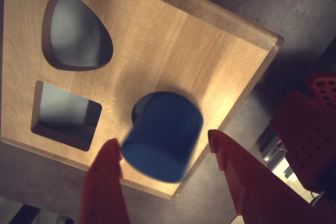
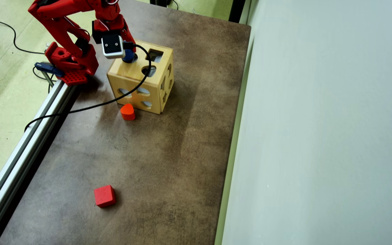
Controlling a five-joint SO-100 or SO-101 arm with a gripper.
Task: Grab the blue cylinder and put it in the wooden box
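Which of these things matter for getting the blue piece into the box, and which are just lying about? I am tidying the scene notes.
Belong to the job:
- blue cylinder, tilted over the round hole, between the open jaws, neither visibly pressing it
- wooden box
- gripper

Just lying about:
- rounded-triangle block, beside the box
- red cube, far off on the table
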